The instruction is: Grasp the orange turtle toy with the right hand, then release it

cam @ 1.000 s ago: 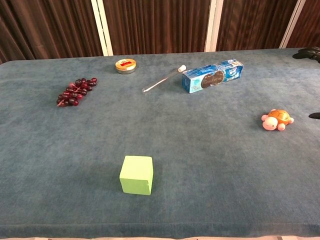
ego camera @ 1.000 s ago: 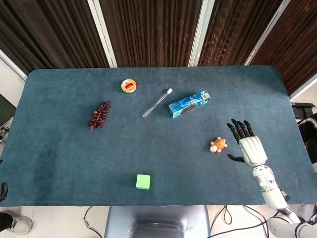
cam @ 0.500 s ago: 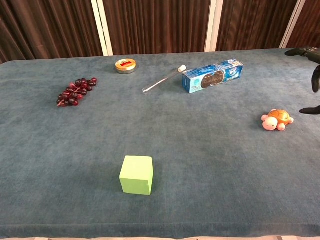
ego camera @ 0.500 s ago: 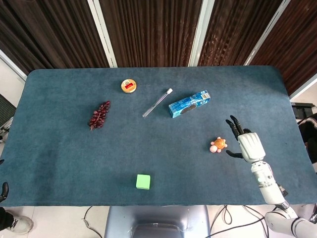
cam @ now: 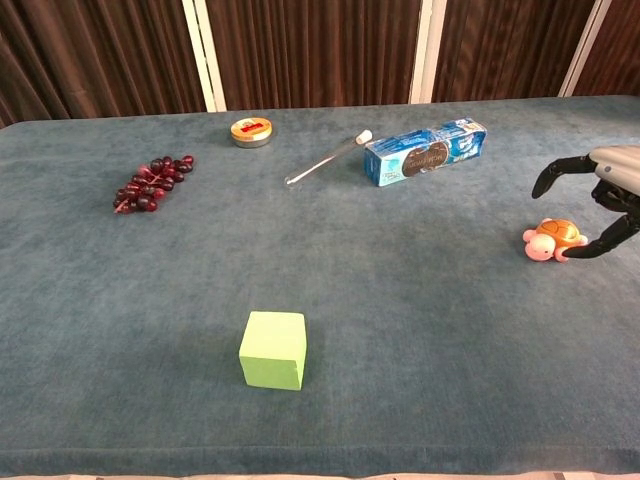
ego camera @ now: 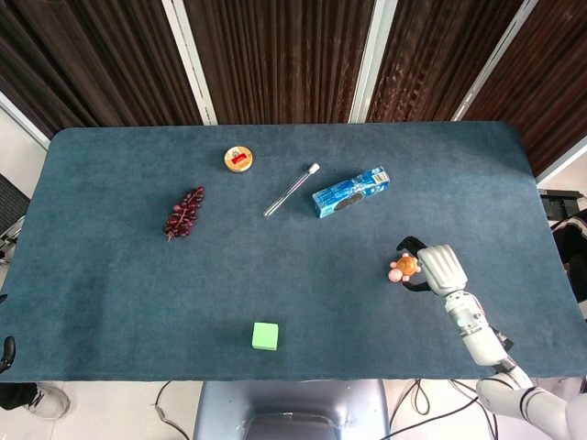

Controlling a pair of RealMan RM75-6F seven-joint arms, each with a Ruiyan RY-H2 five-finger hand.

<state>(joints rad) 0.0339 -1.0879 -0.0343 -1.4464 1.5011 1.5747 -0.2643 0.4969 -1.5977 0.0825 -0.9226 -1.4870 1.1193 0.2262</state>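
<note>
Tabletop — turtle (cam: 554,239) under right hand (cam: 600,190)

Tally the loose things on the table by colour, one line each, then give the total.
Orange: 2, the turtle and the round tin
Green: 1, the cube
Blue: 1, the box
Dark red: 1, the grapes
Clear: 1, the tube
Total: 6
</note>
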